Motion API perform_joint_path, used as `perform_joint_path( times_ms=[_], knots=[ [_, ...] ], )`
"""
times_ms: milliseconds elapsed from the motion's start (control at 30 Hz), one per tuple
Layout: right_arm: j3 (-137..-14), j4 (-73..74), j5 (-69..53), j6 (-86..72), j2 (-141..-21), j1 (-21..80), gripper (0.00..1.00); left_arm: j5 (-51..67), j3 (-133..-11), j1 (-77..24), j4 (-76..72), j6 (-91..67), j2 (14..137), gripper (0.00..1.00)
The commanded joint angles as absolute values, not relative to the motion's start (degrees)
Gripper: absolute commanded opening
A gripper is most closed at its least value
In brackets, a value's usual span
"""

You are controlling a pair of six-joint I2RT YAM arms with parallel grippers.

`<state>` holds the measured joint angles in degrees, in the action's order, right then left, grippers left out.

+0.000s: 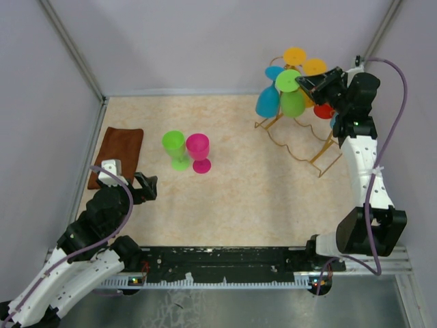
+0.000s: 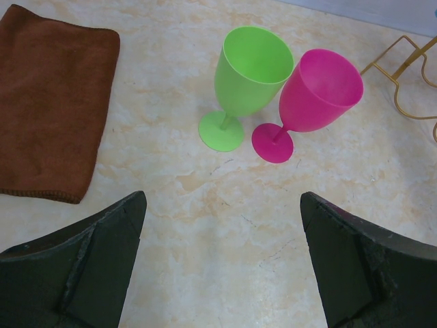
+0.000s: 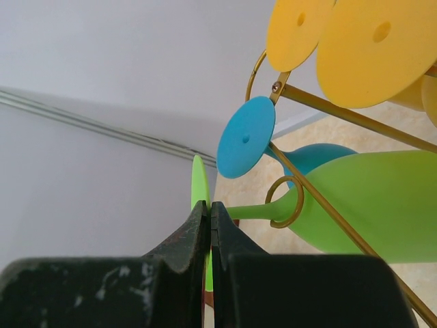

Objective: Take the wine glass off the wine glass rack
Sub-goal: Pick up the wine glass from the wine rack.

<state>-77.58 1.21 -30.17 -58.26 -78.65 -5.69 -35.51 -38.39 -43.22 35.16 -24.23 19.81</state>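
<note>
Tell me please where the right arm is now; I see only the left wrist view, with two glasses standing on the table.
Observer: The right gripper is up at the wine glass rack, far right.
Operator: Does it hold something?
Observer: Yes, its fingers are shut on the foot's edge of a hanging green glass.
Operator: Is that glass free of the rack?
Observer: Not yet; its stem crosses a curled loop at the rail's end.

Walls (image 1: 205, 41): plain pale grey on three sides | table (image 1: 259, 205): beige marbled top | corner posts (image 1: 72, 48): grey metal | light: soft, even
</note>
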Motion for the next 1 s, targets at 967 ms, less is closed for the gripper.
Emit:
perform_joint_path(
  times_ms=[967],
  knots=[
    [-71.7, 1.9, -39.7, -49.6, -66.0, -6.0, 0.00, -36.0, -38.1, -43.1, 35.3, -24.8, 20.1, 0.99]
  ],
)
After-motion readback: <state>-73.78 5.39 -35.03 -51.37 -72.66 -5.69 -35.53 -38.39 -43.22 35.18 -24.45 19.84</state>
